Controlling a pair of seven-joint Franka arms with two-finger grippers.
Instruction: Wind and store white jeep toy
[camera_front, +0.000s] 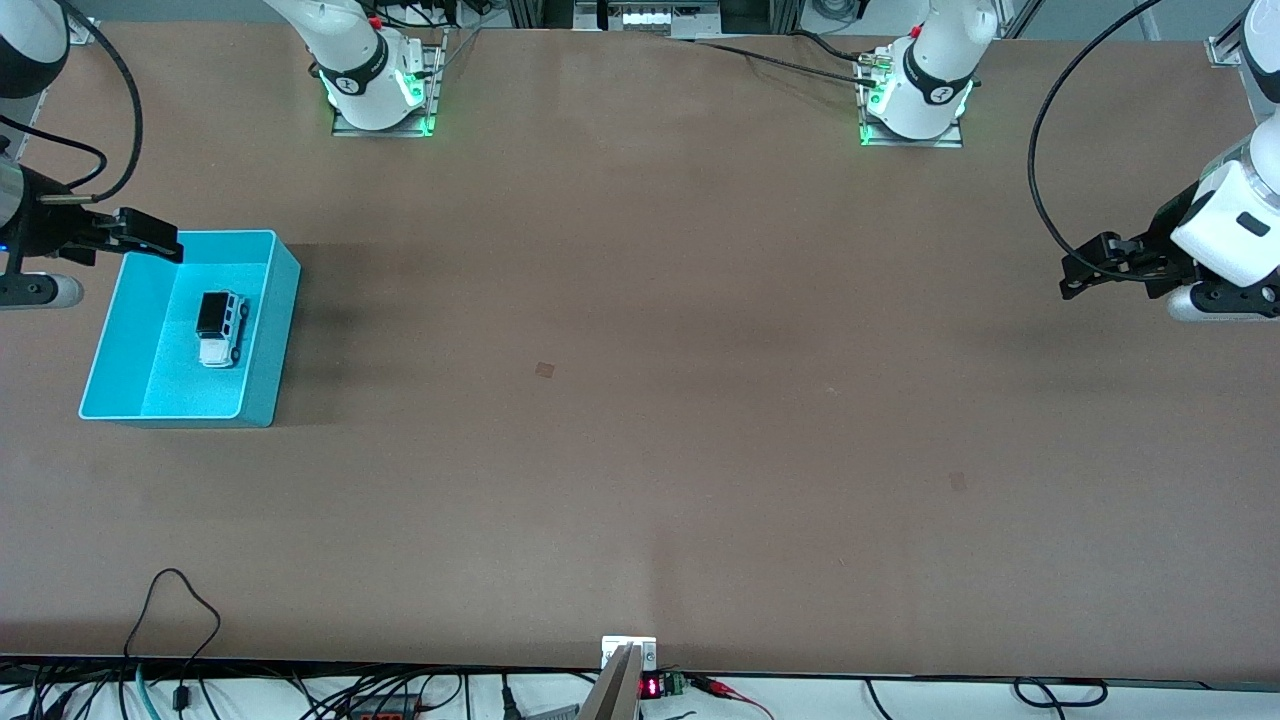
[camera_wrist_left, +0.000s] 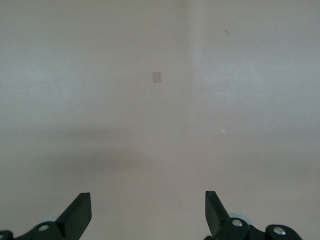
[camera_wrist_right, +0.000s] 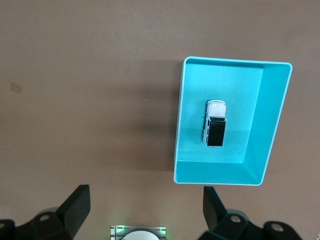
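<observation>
Turquoise bin: it stands on the brown table toward the right arm's end, open top up, walls upright.

White jeep toy: it sits on its wheels on the bin's floor, roughly in the middle, black roof up, touching none of the walls as far as I can see. The right wrist view shows it there too, inside the bin.

Right tool: it hangs over the bin's corner on the robots' side, fingers spread wide and holding nothing. The right wrist view shows the two black fingertips well apart with bare table between them.

Left tool: up in the air over the bare table at the left arm's end, jaws released and empty – this arm waits. Its own camera shows only tabletop between the spread fingertips.

Step in hand: to my eye the storing looks done – the toy is already in the bin and both tools are clear of it. Whether it has been wound I cannot tell from here.

Next move: if anything is left, I would say only pulling the right arm clear of the bin without clipping its rim.
</observation>
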